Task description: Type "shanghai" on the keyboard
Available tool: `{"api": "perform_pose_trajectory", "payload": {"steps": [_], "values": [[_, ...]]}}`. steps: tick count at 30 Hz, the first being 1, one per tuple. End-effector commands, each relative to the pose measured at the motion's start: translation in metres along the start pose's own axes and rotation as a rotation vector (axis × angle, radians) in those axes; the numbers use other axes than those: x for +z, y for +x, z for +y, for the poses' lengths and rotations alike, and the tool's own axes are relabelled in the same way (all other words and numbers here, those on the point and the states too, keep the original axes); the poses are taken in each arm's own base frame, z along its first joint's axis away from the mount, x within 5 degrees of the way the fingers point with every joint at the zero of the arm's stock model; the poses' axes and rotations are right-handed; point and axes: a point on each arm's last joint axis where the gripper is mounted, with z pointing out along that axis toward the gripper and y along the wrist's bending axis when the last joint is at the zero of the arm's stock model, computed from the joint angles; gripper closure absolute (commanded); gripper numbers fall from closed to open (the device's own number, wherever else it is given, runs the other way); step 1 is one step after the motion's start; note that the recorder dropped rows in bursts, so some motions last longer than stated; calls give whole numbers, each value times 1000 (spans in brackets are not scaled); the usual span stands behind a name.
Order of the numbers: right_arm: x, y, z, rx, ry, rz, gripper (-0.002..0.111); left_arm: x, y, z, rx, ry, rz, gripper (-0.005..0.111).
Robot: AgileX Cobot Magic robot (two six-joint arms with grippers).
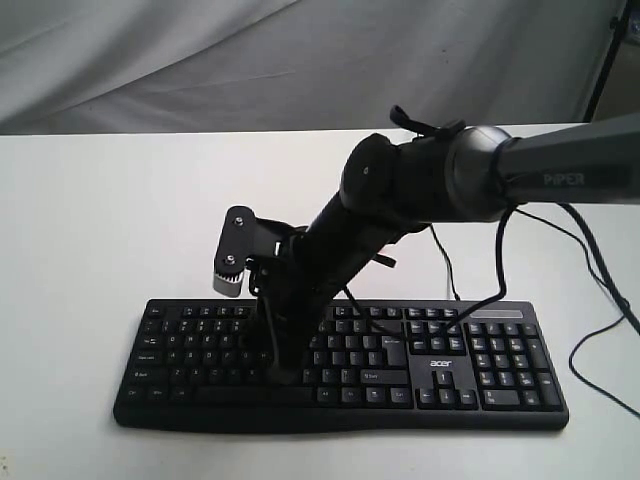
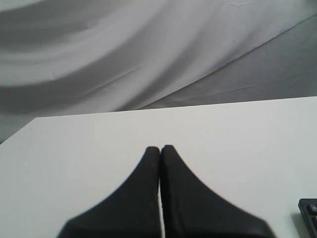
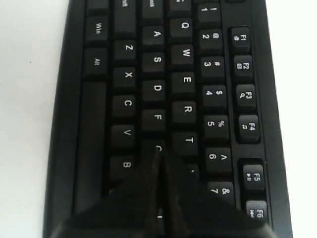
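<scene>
The black keyboard [image 1: 400, 362] with white legends and an "acer" logo [image 1: 441, 364] lies across the front of the white table. My right arm reaches across its middle. The right gripper [image 1: 283, 374] is shut, its tips pointing down into the letter keys left of centre. In the right wrist view the right gripper [image 3: 159, 151] sits at the key just past F [image 3: 157, 118] in the home row, and that key's legend is mostly covered. Whether the key is pressed down I cannot tell. My left gripper [image 2: 160, 148] is shut on nothing above bare table; it does not show in the exterior view.
A corner of the keyboard [image 2: 309, 214] shows at the edge of the left wrist view. Thin black cables [image 1: 600, 330] trail over the table [image 1: 90, 220] right of the keyboard. A grey cloth backdrop [image 1: 200, 60] hangs behind the table's far edge.
</scene>
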Motion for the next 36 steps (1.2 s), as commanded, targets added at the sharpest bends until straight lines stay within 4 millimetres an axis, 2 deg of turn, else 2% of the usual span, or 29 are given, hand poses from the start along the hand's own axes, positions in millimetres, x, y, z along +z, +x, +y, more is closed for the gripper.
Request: {"api": "perform_pose_trajectory", "payload": {"steps": [1,15,36], "values": [[-1,1,1,-14,-14,-9,108,1,2,0,-3,5,5,106],[7,6,1,-21,-39,1,108,1,2,0,-3,5,5,106],[7,7,0,-34,-21,19,108,1,2,0,-3,5,5,106]]}}
